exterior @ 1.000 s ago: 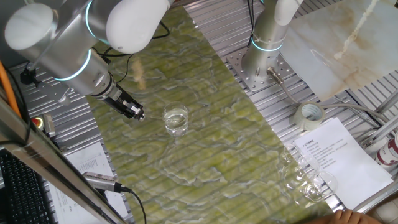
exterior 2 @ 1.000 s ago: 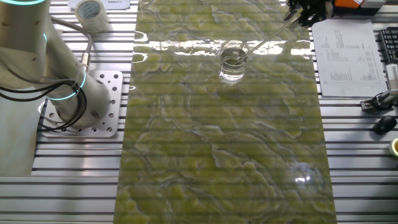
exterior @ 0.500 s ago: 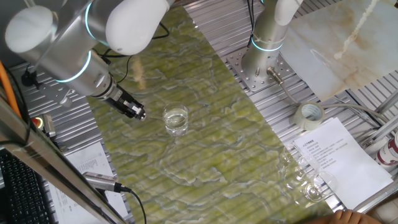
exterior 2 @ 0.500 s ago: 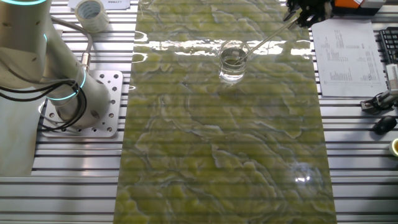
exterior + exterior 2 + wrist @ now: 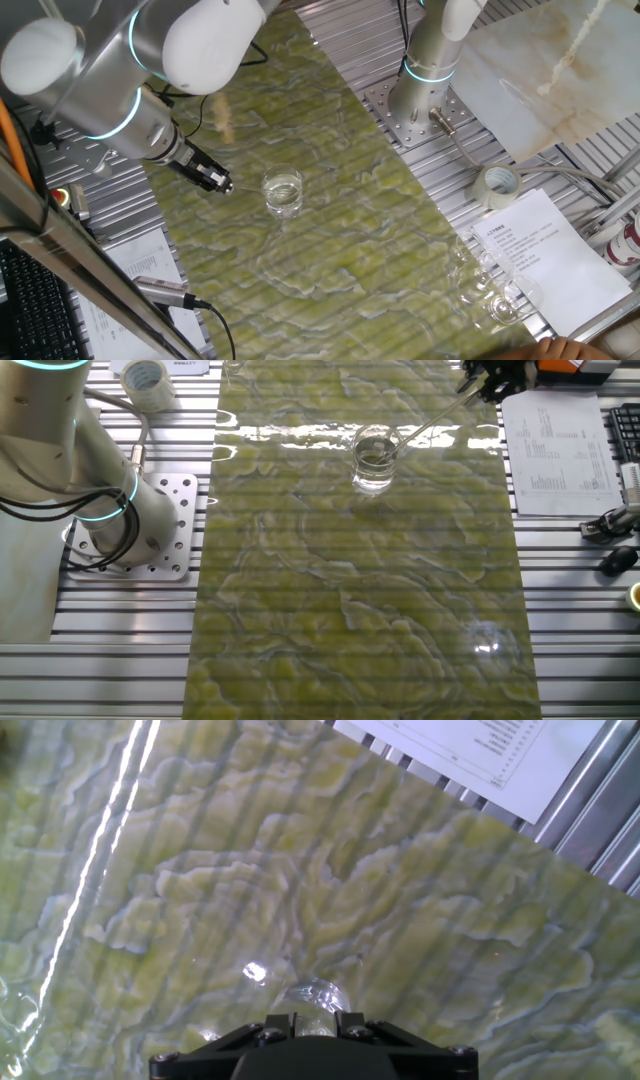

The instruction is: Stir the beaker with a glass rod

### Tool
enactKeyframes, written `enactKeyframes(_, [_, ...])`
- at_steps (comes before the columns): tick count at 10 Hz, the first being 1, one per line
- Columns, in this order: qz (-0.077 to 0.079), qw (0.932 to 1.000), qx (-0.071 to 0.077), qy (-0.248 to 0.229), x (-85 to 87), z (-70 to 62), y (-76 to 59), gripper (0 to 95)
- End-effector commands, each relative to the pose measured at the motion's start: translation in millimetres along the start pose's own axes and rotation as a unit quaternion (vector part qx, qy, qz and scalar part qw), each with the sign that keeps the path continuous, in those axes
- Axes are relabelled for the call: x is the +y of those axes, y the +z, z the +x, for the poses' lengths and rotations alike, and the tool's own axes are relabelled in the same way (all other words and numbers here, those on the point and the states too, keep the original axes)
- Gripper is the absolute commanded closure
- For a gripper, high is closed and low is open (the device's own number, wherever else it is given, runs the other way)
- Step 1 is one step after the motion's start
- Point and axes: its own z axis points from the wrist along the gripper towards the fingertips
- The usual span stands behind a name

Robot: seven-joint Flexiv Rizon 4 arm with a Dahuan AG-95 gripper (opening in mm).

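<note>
The beaker (image 5: 283, 192) (image 5: 374, 458), short and clear, stands on the green marbled mat (image 5: 340, 250). The thin glass rod (image 5: 430, 420) slants from my gripper (image 5: 478, 387) down into the beaker's mouth, its lower end inside the glass. In one fixed view my gripper (image 5: 220, 184) sits just left of the beaker, shut on the rod's upper end; the rod is too faint to trace there. The hand view shows the beaker (image 5: 310, 992) right beyond my gripper (image 5: 312, 1020), with something clear held between the fingers.
A tape roll (image 5: 498, 183) (image 5: 146, 377) and printed sheets (image 5: 545, 250) (image 5: 555, 445) lie off the mat. Clear round-bellied vessels (image 5: 490, 290) cluster at the mat's near right. A second arm's base (image 5: 415, 110) (image 5: 150, 530) is bolted beside the mat.
The arm's upper links have drifted slightly left in one fixed view. The gripper, rod and beaker stay almost where they were.
</note>
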Motion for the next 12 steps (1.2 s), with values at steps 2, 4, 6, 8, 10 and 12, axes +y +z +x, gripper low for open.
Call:
enactKeyframes(2, [0.004, 0.9999, 0.010, -0.003, -0.3, 0.2, 0.4, 76.0])
enactKeyframes(4, [0.004, 0.9999, 0.013, -0.003, -0.5, 0.1, 0.8, 76.0])
enactKeyframes(6, [0.004, 0.9999, 0.015, -0.003, -1.1, -0.6, 1.7, 76.0])
enactKeyframes(8, [0.004, 0.9998, 0.017, -0.004, -1.7, -1.3, 2.8, 76.0])
enactKeyframes(10, [0.002, 0.9998, 0.020, -0.004, -2.2, -2.2, 4.0, 76.0])
enactKeyframes(12, [0.001, 0.9997, 0.023, -0.002, -1.7, -2.8, 4.7, 76.0])
